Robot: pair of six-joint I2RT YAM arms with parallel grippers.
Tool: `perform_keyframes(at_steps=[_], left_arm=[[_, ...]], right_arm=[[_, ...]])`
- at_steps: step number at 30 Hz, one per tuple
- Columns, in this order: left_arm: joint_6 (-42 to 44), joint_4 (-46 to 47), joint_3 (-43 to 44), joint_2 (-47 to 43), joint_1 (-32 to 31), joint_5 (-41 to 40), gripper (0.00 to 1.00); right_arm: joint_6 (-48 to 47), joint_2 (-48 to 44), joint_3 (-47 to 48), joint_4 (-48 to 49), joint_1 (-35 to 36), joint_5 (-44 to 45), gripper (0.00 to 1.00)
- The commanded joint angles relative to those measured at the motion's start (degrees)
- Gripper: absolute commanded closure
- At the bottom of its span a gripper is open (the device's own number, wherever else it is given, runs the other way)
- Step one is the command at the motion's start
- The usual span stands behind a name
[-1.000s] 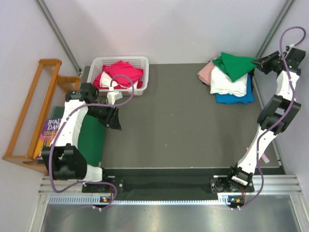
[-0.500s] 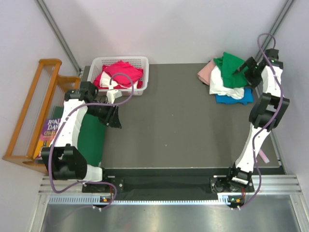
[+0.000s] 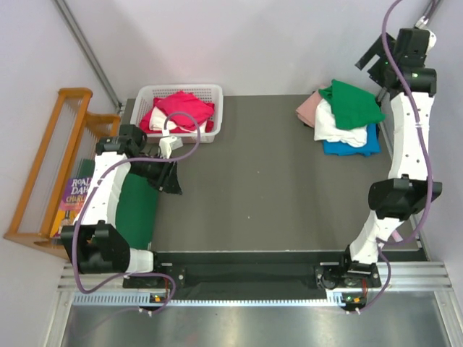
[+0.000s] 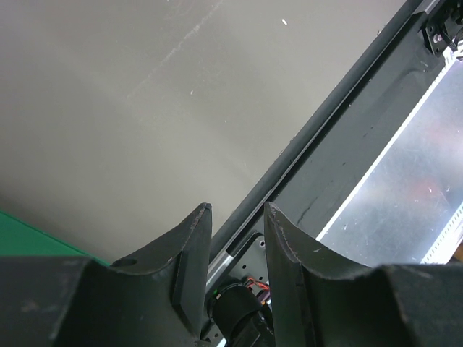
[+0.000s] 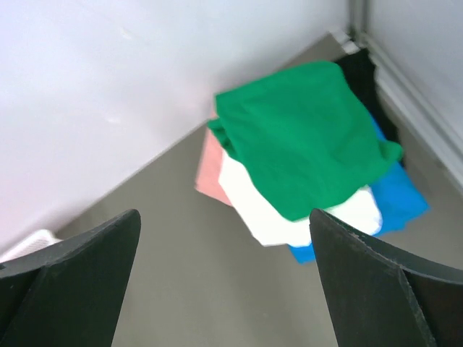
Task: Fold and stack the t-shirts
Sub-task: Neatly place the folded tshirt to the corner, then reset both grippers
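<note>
Gaping right claw above stacked t-shirts

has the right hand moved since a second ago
Yes: the right hand has pulled off the right edge of the green t-shirt toward the back wall, ending open.

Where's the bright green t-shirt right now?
The green t-shirt lies at the table's far right corner in the top view, on top of the white t-shirt.

T-shirt stack right of basket
</note>
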Motion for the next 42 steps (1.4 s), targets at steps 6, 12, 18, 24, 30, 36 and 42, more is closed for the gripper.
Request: perform_keyframes(at_steps=[6, 12, 18, 24, 30, 36, 42], left_arm=[[0.6, 1.5, -1.3, -0.5, 0.2, -0.1, 0.60], [-0.3, 3.3, -2.7, 0.0, 0.2, -0.1, 0.60], [-0.9, 3.9, -2.8, 0.5, 0.2, 0.4, 0.61], [-3.0, 4.2, 0.0, 0.8, 0.2, 0.0, 0.60], [-10.9, 9.7, 5.9, -0.3, 0.3, -2.5, 0.60], [-16.8, 16.0, 6.6, -4.0, 0.5, -10.9, 0.60], [-21.4, 29.2, -3.1, -8.3, 0.7, -22.5, 0.59]], right_arm=[[5.6, 15.9, -3.0, 12.8, -4.1, -32.7, 0.01], [9.4, 20.0, -7.3, 19.8, -5.8, -41.3, 0.00], [6.9, 20.2, -14.4, 19.7, -6.8, -39.8, 0.00], [2.2, 11.8, -17.7, 21.1, -4.0, -45.6, 0.00], [-5.4, -3.8, -17.8, 16.7, 2.2, -43.7, 0.00], [-12.4, -23.6, -34.5, 16.1, 4.7, -37.4, 0.00], [-14.0, -46.3, -63.4, 29.7, 6.7, -32.7, 0.00]])
